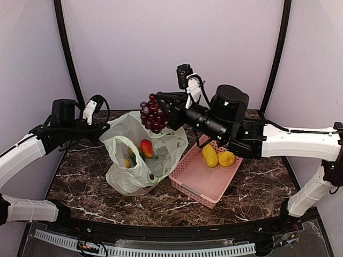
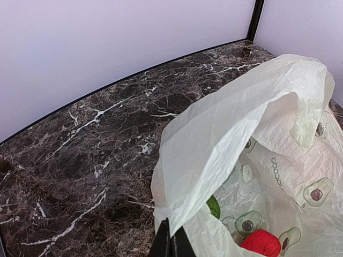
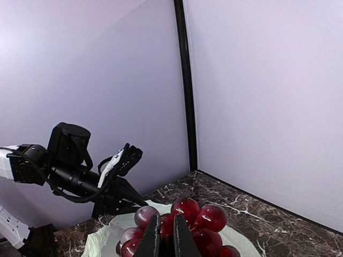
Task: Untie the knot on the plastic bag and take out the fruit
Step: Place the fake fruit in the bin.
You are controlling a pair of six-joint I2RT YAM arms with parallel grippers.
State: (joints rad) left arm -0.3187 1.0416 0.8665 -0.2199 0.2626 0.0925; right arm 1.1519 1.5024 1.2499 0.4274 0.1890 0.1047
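The plastic bag (image 1: 140, 155) stands open on the marble table, no knot visible. My left gripper (image 1: 105, 130) is shut on the bag's left rim (image 2: 225, 128) and holds it up. Inside the bag I see a red-green mango (image 1: 146, 147), a yellow piece (image 1: 127, 163), a red fruit (image 2: 261, 243) and a green one (image 2: 214, 206). My right gripper (image 1: 162, 110) is shut on the dark purple grapes (image 1: 153, 113), held in the air above the bag's back rim; they also show in the right wrist view (image 3: 187, 227). Two yellow fruits (image 1: 218, 157) lie in the pink basket (image 1: 201, 179).
The pink basket sits just right of the bag, touching it. Pale walls and black corner posts (image 1: 67, 51) close in the back and sides. A black rail (image 1: 161, 227) runs along the table's near edge.
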